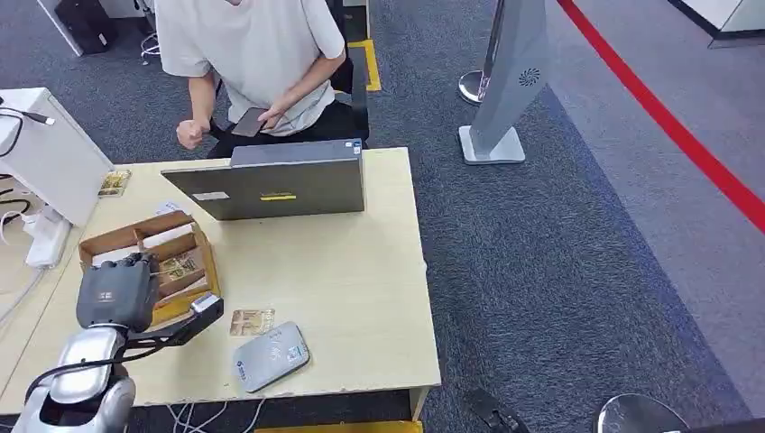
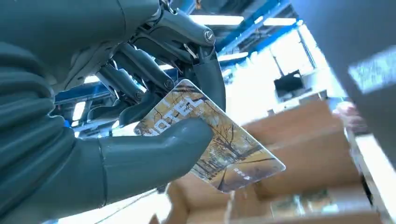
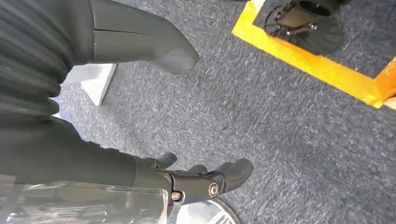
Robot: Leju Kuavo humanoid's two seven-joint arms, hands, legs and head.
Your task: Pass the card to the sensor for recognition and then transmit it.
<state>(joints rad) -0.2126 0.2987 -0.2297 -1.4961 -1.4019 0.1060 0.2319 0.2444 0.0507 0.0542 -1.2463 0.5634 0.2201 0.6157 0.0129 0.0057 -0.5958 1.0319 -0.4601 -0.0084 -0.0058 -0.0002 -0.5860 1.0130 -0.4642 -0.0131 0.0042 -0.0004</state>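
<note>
1. Nearest the left wrist camera, the left hand (image 2: 140,116) pinches the card (image 2: 219,140) between its thick thumb and its darker fingers (image 2: 210,79), so roughly half the card juts free past the thumb.
2. That card is glossy, printed with yellow autumn trees and pale lettering, with rounded corners; it is tilted, one corner pointing down toward the cardboard box (image 2: 303,140).
3. Seen from the head view, the left hand (image 1: 113,290) hovers over the near left part of the cardboard box (image 1: 108,239), whose dividers hold more cards of the same kind.
4. A second card (image 1: 252,321) lies flat on the table (image 1: 361,280), just beside the grey sensor (image 1: 271,355), which sits close to the table's near edge.
5. Behind these, an open grey laptop stands along the far edge, and a person (image 1: 253,54) sits behind it holding a dark phone.
6. Right of the box and sensor, the tabletop is bare wood out to its right edge.
7. The right hand (image 3: 140,107) hangs over grey carpet (image 3: 280,121) near a yellow floor line (image 3: 308,65), thumb and fingers apart and holding nothing.
</note>
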